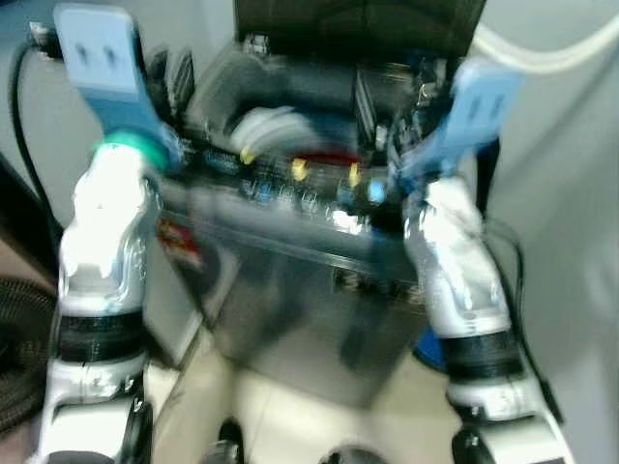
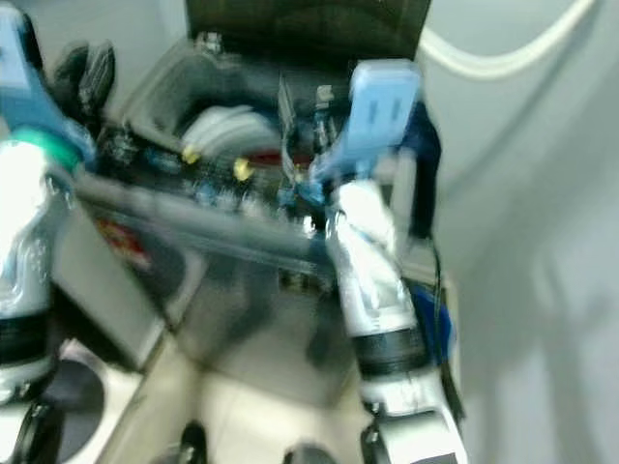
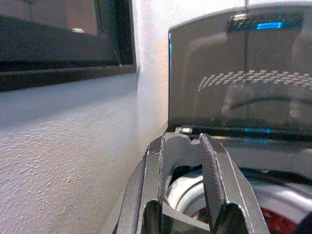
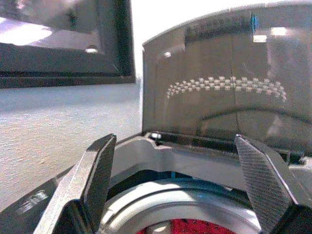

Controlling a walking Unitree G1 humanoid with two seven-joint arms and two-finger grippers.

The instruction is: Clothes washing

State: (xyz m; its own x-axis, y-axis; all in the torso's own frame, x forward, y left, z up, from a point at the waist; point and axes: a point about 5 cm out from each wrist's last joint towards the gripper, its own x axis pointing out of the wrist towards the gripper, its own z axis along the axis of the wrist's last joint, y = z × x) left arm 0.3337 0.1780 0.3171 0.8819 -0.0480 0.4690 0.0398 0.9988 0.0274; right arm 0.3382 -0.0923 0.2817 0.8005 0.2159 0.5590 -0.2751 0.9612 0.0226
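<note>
A grey top-loading washing machine (image 1: 319, 290) stands right in front of me with its dark lid (image 3: 243, 73) raised against the wall. Inside the open top I see the white drum rim (image 4: 161, 209) and something red (image 4: 195, 228) low in the drum. Both arms are raised over the machine's front edge, and the eye views are blurred. My left gripper (image 3: 184, 146) hangs over the left side of the opening, its fingers close together with nothing between them. My right gripper (image 4: 175, 146) is over the opening with its fingers spread wide and empty.
The control panel (image 1: 300, 184) with small lit buttons runs along the machine's front. A white wall with a dark framed panel (image 3: 58, 44) stands behind. A white hose (image 1: 542, 53) curves at the upper right, a black round fan grille (image 1: 19, 338) lies at the left, and pale floor tiles (image 1: 290, 416) are below.
</note>
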